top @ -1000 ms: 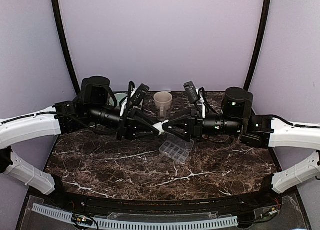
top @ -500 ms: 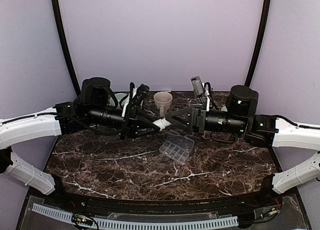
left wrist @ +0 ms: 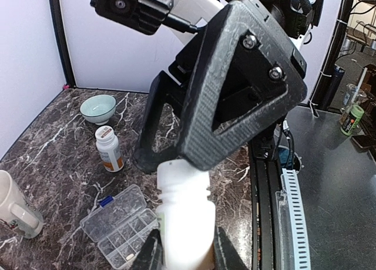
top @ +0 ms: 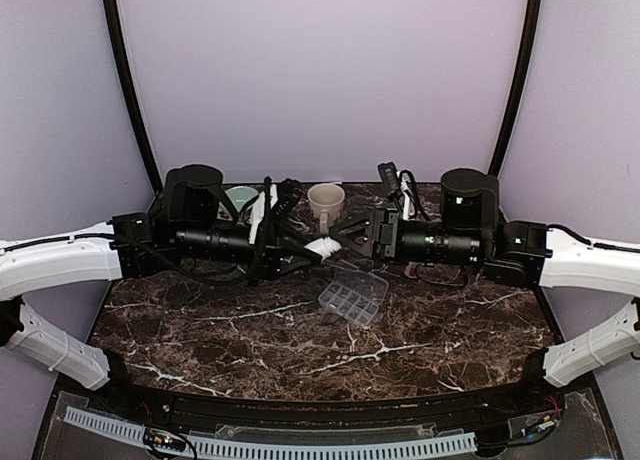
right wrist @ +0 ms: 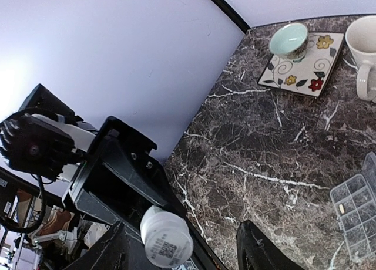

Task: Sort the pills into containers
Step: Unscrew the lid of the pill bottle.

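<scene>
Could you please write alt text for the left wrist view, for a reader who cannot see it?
The left tool grips a white bottle at bottom centre, and the open right tool straddles its top. Behind, on the marble table, are a clear tray, a labelled bottle, a green bowl and a mug.

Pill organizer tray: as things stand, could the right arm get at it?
Probably yes: the right claw is open and holds nothing, and the pill organizer tray lies uncovered close by on the table. The white bottle beside the claw is not in between.
</scene>
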Controlling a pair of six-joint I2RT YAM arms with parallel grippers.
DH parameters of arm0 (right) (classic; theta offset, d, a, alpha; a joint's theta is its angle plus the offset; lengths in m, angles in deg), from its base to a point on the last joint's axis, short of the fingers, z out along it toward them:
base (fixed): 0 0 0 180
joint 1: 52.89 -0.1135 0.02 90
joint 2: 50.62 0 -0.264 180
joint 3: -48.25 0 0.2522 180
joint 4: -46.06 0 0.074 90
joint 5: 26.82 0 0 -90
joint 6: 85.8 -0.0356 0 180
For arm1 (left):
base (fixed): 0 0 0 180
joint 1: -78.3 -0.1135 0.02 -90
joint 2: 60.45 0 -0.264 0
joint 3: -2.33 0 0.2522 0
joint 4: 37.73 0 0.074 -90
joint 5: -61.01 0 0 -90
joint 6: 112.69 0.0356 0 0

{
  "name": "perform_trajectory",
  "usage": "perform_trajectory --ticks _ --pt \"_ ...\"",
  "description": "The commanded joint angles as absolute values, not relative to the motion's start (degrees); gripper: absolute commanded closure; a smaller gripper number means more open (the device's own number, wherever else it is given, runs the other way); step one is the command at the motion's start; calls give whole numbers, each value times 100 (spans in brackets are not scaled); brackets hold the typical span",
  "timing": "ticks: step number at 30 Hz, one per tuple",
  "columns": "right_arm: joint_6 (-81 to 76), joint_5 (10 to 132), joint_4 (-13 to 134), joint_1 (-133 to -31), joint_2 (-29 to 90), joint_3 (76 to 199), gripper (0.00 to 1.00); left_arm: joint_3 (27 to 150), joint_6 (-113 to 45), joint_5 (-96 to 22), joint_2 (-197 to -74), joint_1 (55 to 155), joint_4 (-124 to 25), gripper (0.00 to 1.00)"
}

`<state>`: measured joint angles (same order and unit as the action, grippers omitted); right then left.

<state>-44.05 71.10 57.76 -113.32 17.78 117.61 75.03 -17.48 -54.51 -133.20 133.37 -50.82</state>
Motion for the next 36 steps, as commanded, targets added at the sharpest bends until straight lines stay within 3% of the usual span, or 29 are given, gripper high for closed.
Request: perform_trajectory --ticks 1,36 --pt "-4842 7010 5877 -11311 1925 11907 37 7377 -1430 -5003 -13068 13440 -4792 100" --pt "-5450 7466 5377 -11336 2244 11835 50 7395 -1060 -4314 -13121 13789 -4898 100"
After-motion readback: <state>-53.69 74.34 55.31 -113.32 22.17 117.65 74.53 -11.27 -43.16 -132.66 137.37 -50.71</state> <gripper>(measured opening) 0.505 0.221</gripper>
